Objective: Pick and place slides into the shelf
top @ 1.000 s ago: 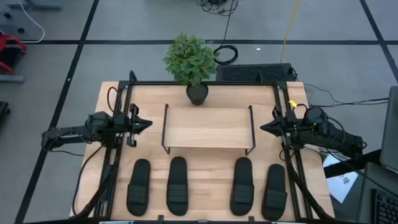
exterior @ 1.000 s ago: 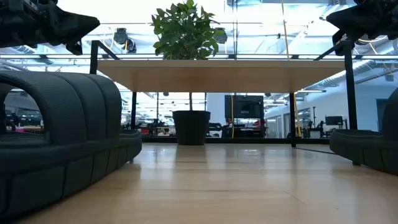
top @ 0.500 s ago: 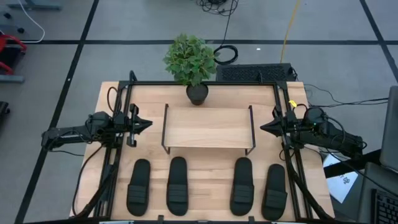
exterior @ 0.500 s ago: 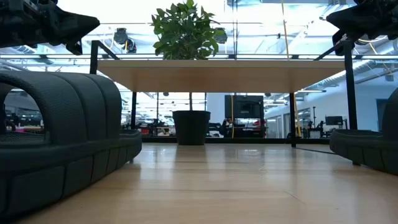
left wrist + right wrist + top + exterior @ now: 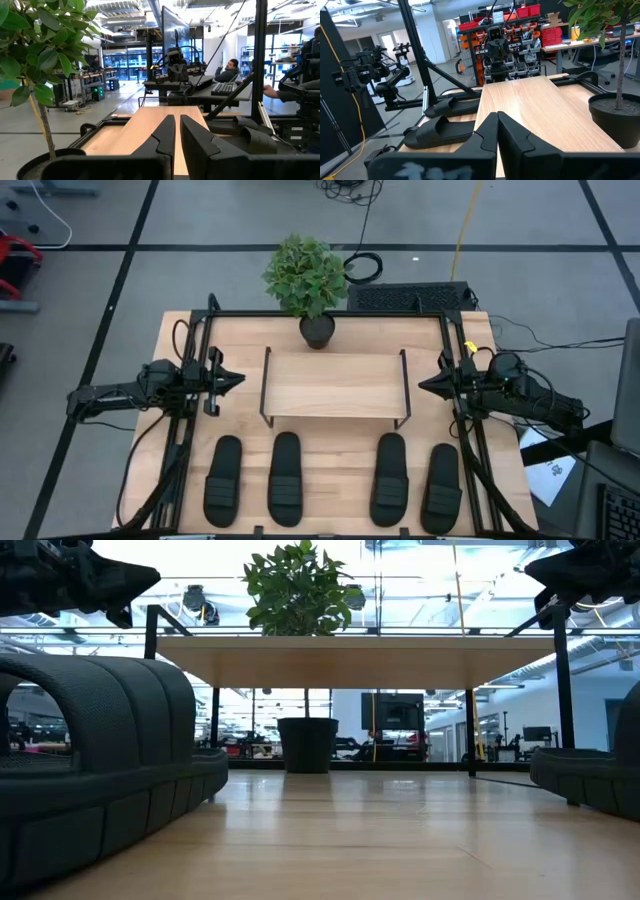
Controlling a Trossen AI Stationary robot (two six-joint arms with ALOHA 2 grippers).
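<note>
Nearest the front edge of the light wooden bench lie the four black slide sandals with wide ribbed straps, side by side in one row, two to the left and two to the right with a wider gap between the pairs. Each lies flat, its long axis running from front to back of the bench, pointing towards the low shelf with a pale wood top and thin black wire legs, which stands just behind them. None is on or under the shelf yet.

Beside the shelf ends hover the left claw and the right claw, both pressed together and holding nothing.

The risk, I think, is a sandal catching the plank edge or a wire leg when carried in, or a grip on the soft strap slipping. The small green potted plant behind the shelf could be knocked.
</note>
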